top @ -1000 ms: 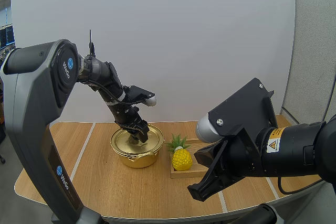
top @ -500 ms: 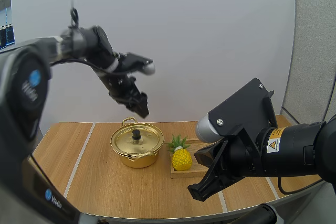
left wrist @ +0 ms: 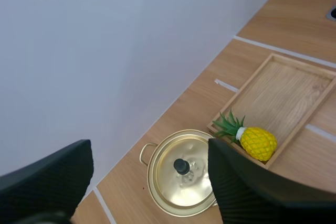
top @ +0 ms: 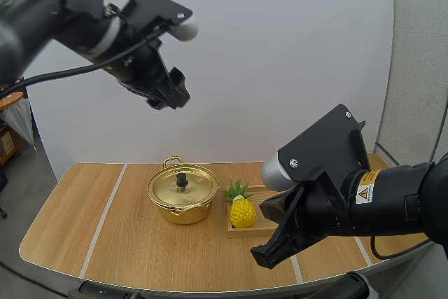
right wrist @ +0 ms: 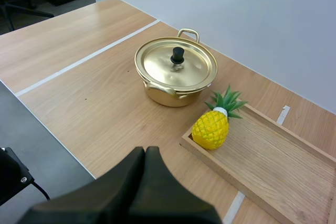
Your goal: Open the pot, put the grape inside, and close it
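My left gripper (top: 170, 96) hangs way up above the table (top: 133, 250), fingers spread wide with nothing between them. From its wrist view I'm looking down on the gold pot (top: 183, 206). The pot sits on the table with its lid (top: 185, 188) on, black knob up. Just beside it on the right, a toy pineapple (top: 242, 213) lies in the wooden tray (top: 264, 230), leaves toward the back. My right gripper (top: 264, 255) sits low over the table's front right, fingers pressed together, holding nothing.
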Controlling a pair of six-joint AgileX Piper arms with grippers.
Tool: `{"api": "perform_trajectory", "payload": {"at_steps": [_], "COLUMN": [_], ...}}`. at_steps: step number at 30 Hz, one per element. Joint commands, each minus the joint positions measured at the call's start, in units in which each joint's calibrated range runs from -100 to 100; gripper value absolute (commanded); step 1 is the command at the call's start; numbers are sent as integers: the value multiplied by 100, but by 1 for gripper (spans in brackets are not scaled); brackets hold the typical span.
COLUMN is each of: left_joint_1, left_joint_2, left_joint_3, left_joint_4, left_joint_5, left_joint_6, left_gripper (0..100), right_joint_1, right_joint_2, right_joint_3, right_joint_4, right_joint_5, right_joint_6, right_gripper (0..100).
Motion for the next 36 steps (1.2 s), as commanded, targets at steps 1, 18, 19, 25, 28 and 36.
{"api": "perform_trajectory", "payload": {"at_steps": [1, 18, 19, 25, 28, 36], "left_joint_1": [-12, -5, -5, -5, 20, 27], "left_joint_2": [-812, -2983, -3064, -3508, -3756, -4299], "left_joint_3": [-41, 1010, 1149, 1996, 2461, 3450], "left_joint_4": [150, 530, 530, 278, 254, 115], "left_joint_5": [71, 71, 71, 71, 71, 71], "left_joint_6": [-474, -1155, -1163, -1199, -1199, -1199], "left_gripper": [100, 100, 100, 100, 100, 22], "right_joint_1": [-15, -206, -229, -427, -562, -916], "right_joint_2": [-47, -691, -727, -822, -822, -822], "right_joint_3": [-10, -118, -111, -111, -111, -111], "right_joint_4": [-18, 24, 34, 150, 270, 564], "right_joint_5": [13, 13, 13, 51, 51, 17], "right_joint_6": [18, 18, 29, 43, 68, 68], "right_gripper": [0, 0, 0, 0, 0, 0]}}
